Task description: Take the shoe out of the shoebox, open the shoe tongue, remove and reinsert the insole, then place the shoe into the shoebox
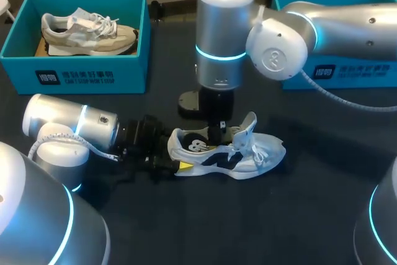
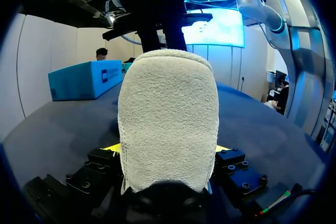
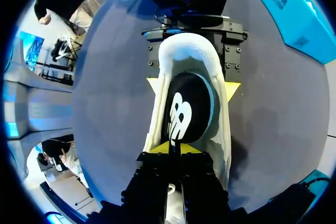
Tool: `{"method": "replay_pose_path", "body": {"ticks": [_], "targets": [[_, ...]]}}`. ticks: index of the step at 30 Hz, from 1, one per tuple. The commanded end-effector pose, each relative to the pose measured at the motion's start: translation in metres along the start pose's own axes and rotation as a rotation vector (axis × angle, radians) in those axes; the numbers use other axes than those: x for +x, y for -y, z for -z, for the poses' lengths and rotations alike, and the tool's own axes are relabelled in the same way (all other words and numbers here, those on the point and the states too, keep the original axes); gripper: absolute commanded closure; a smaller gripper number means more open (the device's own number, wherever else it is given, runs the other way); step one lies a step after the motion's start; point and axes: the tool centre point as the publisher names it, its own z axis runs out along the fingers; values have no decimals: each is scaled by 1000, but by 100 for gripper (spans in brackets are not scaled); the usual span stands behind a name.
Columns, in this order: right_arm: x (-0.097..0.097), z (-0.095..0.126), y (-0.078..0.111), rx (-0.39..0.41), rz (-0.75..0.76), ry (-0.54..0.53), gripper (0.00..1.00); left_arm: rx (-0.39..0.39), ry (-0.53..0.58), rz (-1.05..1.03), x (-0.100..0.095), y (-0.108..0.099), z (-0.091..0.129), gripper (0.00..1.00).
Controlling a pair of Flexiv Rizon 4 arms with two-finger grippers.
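So the shoe point(image 1: 229, 153) is out of the box, sitting upright in the middle of the dark bench point(image 1: 248, 234), well away from any edge. It's white with dark navy panels, laces loose, tongue pulled up and forward. The outside of the heel looks pale and fuzzy in the left wrist view.

The left tool point(image 1: 181, 167) is clamped on the heel, one yellow tip on each side. The right tool point(image 1: 217, 133) comes straight down into the shoe's opening. Its tips are nearly together, pinching the front edge of the black insole point(image 3: 185, 111), which is still down inside the heel end.

Writing-wise: the insole has a big white logo. Both teal boxes have mostly black print on their front walls.

The left box point(image 1: 74, 69) is beyond the left tool and well apart from it. It holds a second shoe point(image 1: 87, 29), beige and white. The right box point(image 1: 347, 69) sits behind the right arm, also well apart from the shoe. Dark bench shows on every side of the shoe.
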Motion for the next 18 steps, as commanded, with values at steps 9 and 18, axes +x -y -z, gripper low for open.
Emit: {"method": "replay_pose_path", "body": {"ticks": [9,18], "targets": [[1,13,9,-40,1,21,100,-1,3,0,-1,-3,-2,100],[-5,29,1,-76,20,32,100,-1,3,0,-1,-3,-2,100]]}}
